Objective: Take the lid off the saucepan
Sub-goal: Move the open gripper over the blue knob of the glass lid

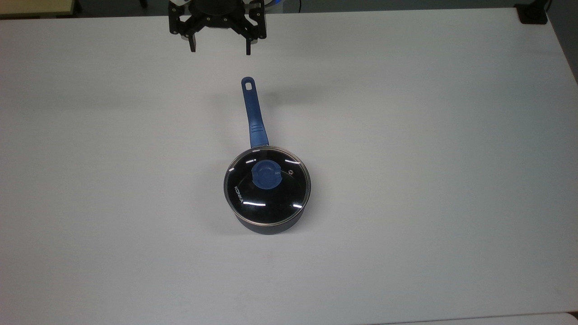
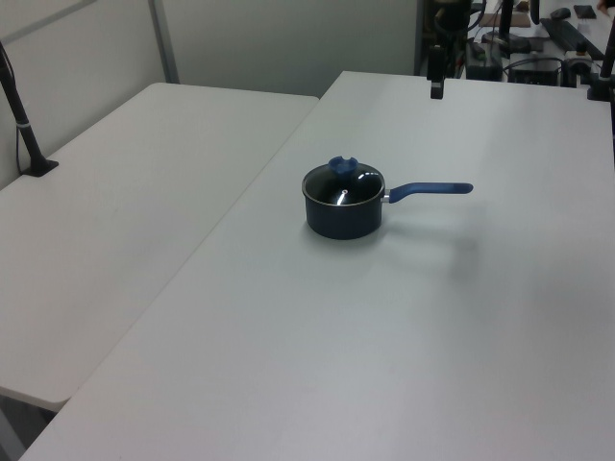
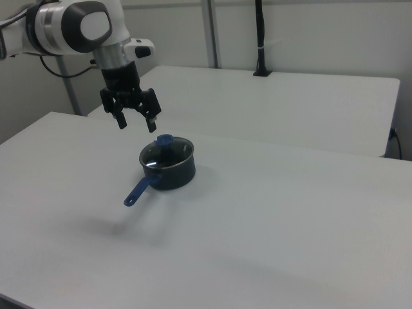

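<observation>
On a white bench, the saucepan sits near the middle with its lid seated squarely on the rim. The robot's hand hangs in the air well apart from the pot, beyond the far end of the handle at the top view's upper edge, fingers spread apart and pointing down, holding nothing.

The step in hand looks like the approach. Done well, it would carry the hand over the pot until it is centred above the blue knob, then straight down with the fingers open wide enough to pass either side of it. A firm grip on the knob, not the glass or the metal rim, seems the safest hold. A vertical lift should follow, so the lid clears the rim without dragging the pot across the bench. An off-centre grip could tip the lid or let it slip.

The saucepan's long axis runs along its handle. In the top view the handle points up the frame towards the hand, leaning slightly to the top view's left, the hanging hole at its far end. In the left view it points to the left view's right; in the right view it points down towards the right view's lower left.
</observation>
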### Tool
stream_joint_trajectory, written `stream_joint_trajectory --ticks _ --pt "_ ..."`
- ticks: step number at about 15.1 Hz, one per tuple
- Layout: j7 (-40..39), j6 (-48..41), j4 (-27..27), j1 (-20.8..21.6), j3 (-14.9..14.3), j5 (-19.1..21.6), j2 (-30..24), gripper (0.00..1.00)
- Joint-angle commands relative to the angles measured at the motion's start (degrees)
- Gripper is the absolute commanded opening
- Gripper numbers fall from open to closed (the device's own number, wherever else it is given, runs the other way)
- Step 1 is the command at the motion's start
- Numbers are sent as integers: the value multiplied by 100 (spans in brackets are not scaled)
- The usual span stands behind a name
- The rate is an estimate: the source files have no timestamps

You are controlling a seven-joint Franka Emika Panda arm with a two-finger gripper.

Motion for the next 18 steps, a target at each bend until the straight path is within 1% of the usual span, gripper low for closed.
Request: stream_joint_trajectory --ticks 1,7,11,14,15,16,18 --pt "-107 -193 -65 -22 -64 -51 -75 100" --pt "-107 -194 -48 -6 -64 -51 -67 100" --pt "-115 -115 74 47 -21 -33 -23 100" --pt "-290 25 364 126 6 -16 293 100" --pt "-413 278 434 292 -3 19 416 100" --pt "-397 533 479 372 -3 37 539 100" --pt "-388 833 514 399 6 11 776 100"
